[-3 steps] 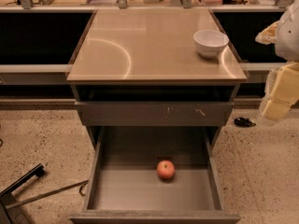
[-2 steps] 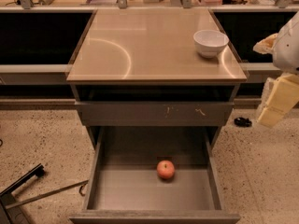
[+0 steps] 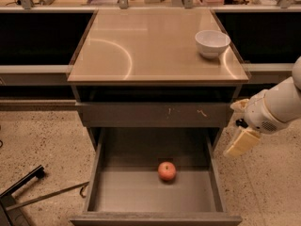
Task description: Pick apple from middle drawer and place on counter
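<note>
A cabinet seen from the front and above, its middle drawer [image 3: 136, 194] pulled fully open. The apple [image 3: 167, 171] sits on the drawer floor about halfway back, about midway between the side walls, in the same place as a second ago. The gripper [image 3: 241, 143] has dropped lower and drifted left. It now hangs outside the drawer's right wall, apart from the fruit; it is open. This looks like the approach, with no grasp made yet. The counter [image 3: 150, 46] above holds only a white bowl [image 3: 212, 42] near its right edge.
</note>
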Robot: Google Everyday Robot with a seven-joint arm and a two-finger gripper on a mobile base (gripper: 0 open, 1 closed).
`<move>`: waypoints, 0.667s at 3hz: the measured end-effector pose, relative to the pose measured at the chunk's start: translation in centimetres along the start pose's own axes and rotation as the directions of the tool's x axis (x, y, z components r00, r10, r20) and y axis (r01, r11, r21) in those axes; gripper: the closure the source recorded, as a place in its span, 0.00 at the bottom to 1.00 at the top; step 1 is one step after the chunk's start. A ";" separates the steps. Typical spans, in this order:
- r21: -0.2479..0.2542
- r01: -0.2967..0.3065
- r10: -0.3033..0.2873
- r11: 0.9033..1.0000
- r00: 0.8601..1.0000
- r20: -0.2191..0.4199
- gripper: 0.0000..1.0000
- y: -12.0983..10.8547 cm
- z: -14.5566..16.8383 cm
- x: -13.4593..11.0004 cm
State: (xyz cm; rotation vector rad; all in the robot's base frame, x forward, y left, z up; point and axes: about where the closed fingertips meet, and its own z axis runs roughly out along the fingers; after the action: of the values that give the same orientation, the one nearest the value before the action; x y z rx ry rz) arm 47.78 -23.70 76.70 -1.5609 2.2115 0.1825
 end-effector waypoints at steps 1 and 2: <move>0.000 0.000 0.000 1.000 1.000 0.000 0.15 0.0 0.0 0.0; 0.000 0.000 0.000 1.000 1.000 0.000 0.00 0.0 0.0 0.0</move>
State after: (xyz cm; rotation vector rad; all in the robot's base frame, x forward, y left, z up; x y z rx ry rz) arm 47.78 -23.69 76.70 -1.5609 2.2113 0.1825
